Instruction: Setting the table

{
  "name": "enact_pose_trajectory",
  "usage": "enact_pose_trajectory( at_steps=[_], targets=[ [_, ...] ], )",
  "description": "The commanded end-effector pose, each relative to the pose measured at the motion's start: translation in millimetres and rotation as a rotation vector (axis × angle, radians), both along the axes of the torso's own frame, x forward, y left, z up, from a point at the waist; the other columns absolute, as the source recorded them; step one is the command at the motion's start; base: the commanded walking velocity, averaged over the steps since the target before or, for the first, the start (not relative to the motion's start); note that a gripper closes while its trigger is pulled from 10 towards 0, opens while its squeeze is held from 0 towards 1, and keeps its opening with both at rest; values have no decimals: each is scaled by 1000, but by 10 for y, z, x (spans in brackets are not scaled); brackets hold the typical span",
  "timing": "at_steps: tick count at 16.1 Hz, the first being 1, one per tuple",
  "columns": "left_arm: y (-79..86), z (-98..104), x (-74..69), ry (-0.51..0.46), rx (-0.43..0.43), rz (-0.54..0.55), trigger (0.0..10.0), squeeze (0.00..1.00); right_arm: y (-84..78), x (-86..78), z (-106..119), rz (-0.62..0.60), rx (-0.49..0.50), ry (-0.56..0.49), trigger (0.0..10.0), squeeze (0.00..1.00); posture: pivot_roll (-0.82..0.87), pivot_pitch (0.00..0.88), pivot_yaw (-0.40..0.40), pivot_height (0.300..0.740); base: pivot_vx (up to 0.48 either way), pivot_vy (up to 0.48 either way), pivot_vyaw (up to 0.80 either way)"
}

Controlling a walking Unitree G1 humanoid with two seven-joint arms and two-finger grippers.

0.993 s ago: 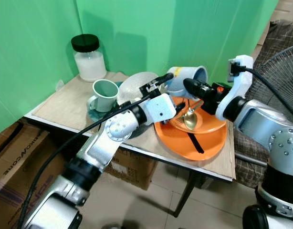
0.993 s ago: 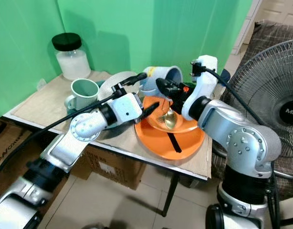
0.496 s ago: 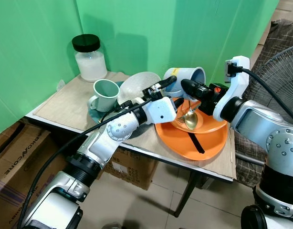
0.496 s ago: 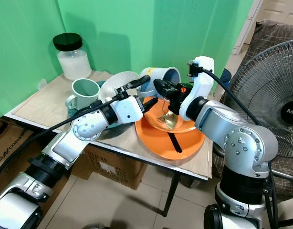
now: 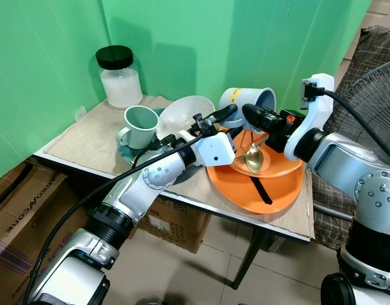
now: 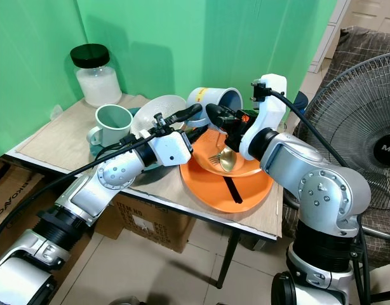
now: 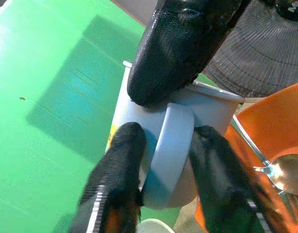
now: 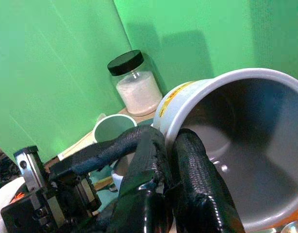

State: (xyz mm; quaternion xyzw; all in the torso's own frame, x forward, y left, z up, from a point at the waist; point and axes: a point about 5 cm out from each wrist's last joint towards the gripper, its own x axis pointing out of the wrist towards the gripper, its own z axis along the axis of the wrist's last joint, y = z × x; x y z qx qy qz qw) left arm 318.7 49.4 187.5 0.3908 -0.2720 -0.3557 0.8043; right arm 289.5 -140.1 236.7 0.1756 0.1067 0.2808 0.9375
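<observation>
- Tilting on its side above the back edge of the orange plate, the blue mug is held off the counter with its open mouth turned toward the right arm.
- The mug's rim is pinched by the right tool; in the right wrist view one finger is seen inside the mug and the other outside its wall, so this tool is clenched on the mug.
- The mug's handle is straddled by the left tool; in the left wrist view a finger is seen on each side of the handle, close against it, but a firm grip on it cannot be told.
- A finger of the right tool is seen in the left wrist view pressed on the mug just above the handle.
- On the orange plate, below the mug, a gold spoon and a fork are seen lying together, with a black utensil lying toward the plate's near edge.
- A white bowl is seen just left of the mug, partly covered by the left arm.
- A green mug is stood upright farther left, on a green saucer.
- A jar of white powder with a black lid is stood at the counter's back left corner, against the green wall.
- A fan is seen to the right, beyond the right arm.
- Cardboard boxes are seen on the floor under the counter.
</observation>
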Motion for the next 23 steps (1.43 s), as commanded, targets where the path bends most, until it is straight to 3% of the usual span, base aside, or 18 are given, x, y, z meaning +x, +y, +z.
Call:
enact_pose_trajectory(
  at_steps=[1, 13, 14, 15, 16, 20, 21, 22, 23],
  targets=[
    [18, 95, 20, -45, -21, 17, 0, 0, 41, -14, 60, 25, 3, -20, 0, 0, 17, 0, 14, 740, 0, 0, 0],
    [34, 159, 57, -89, -43, 41, 0, 0, 33, -3, 90, 27, -1, -34, 0, 0, 11, 0, 15, 740, 0, 0, 0],
    [43, 163, 61, -89, -47, 44, 0, 0, 29, 1, 93, 21, -20, -40, 10000, 0, 11, 0, 15, 740, 0, 0, 0],
    [59, 169, 69, -90, -50, 49, 0, 0, 23, 9, 96, 13, -40, -48, 10000, 0, 11, 0, 15, 740, 0, 0, 0],
    [93, 175, 89, -86, -57, 66, 0, 0, 3, 20, 99, 3, -38, -53, 10000, 1000, 12, 0, 15, 740, 0, 0, 0],
    [212, 203, 159, -64, -105, 129, 0, 0, -172, 12, 215, -3, -21, -115, 10000, 1000, 9, 0, 20, 740, 0, 0, 0],
    [240, 220, 165, -39, -155, 135, 0, 0, -246, -5, 311, -2, 22, -157, 10000, 1000, 8, 0, 21, 740, 0, 0, 0],
    [258, 252, 160, -3, -240, 136, 0, 0, -294, -24, 404, -2, 66, -215, 10000, 1000, 7, 0, 22, 740, 0, 0, 0],
    [285, 326, 131, 64, -407, 129, 0, 0, -348, -69, 534, -15, 93, -316, 10000, 1000, 5, 0, 20, 740, 0, 0, 0]
  ],
)
